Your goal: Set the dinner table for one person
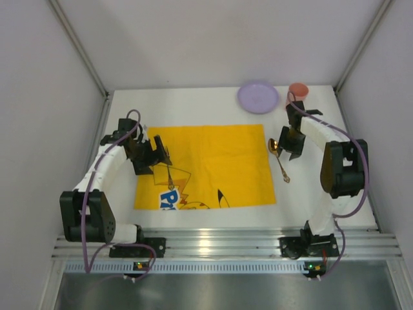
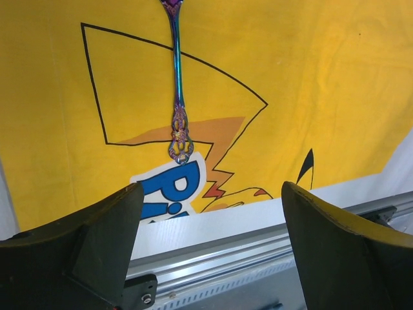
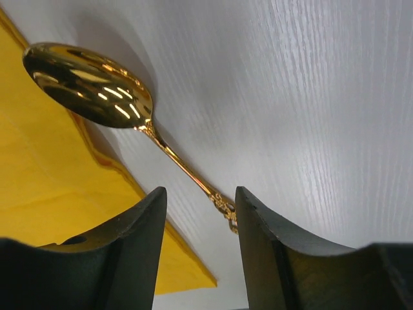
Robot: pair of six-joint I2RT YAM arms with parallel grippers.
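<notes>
Desk [image 1: 293,203], white, filled the middle of the top view. Right fingers [image 3: 151,223] stood part open astride the handle of the gold spoon [image 3: 90,84], clamping nothing. Left fingers [image 2: 119,216] gaped empty before an iridescent utensil [image 2: 177,77] on the yellow placemat [image 1: 213,161]. Judgement: close the right fingers on the spoon's handle.

Dinner table [image 1: 193,106]: spoon [image 1: 281,165] right of placemat [image 1: 219,155], plate [image 1: 258,97] behind

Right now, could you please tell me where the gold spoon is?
In the top view, the gold spoon lies on the white table along the right edge of the yellow placemat, beside the right end effector.
</notes>
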